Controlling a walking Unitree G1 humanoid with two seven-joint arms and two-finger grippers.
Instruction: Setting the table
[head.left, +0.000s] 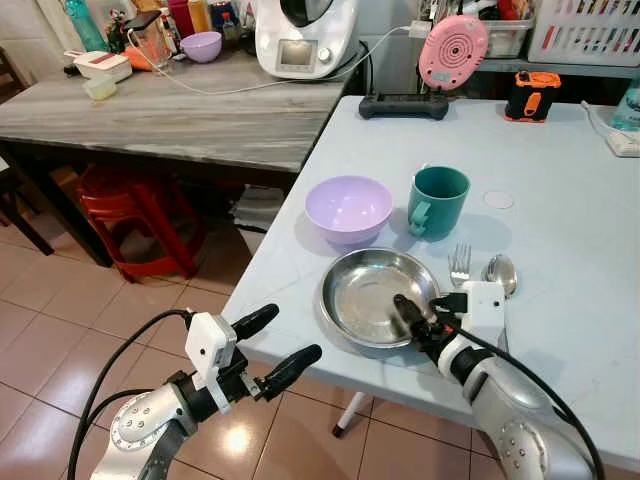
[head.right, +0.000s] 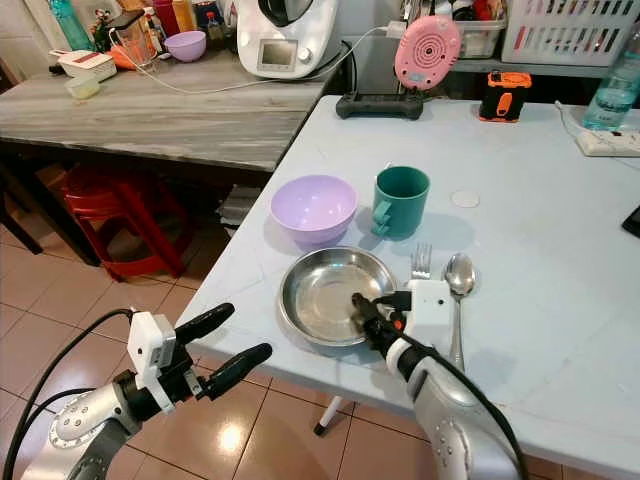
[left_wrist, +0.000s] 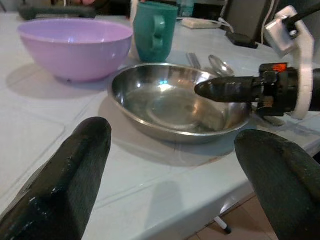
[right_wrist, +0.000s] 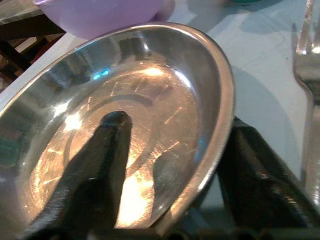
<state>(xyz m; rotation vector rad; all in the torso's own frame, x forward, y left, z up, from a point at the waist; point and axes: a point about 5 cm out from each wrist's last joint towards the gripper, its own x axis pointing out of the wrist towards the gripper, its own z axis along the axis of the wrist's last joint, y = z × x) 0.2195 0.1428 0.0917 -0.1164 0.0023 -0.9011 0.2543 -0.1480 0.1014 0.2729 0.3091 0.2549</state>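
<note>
A steel plate (head.left: 362, 290) lies near the front edge of the pale table (head.left: 560, 230). My right gripper (head.left: 420, 314) is open and straddles the plate's right rim, one finger (right_wrist: 102, 160) inside the dish and the other (right_wrist: 260, 175) outside it. Behind the plate stand a purple bowl (head.left: 348, 207) and a green mug (head.left: 438, 200). A fork (head.left: 459, 263) and a spoon (head.left: 500, 272) lie to the plate's right. My left gripper (head.left: 288, 338) hangs open and empty in front of the table edge, pointing at the plate (left_wrist: 170, 100).
A wooden counter (head.left: 170, 110) with a kitchen machine (head.left: 305, 35) adjoins the table on the left, with red stools (head.left: 130, 215) under it. At the table's back stand a pink gadget (head.left: 452, 50), an orange-black device (head.left: 531, 95) and a power strip (head.left: 622, 143).
</note>
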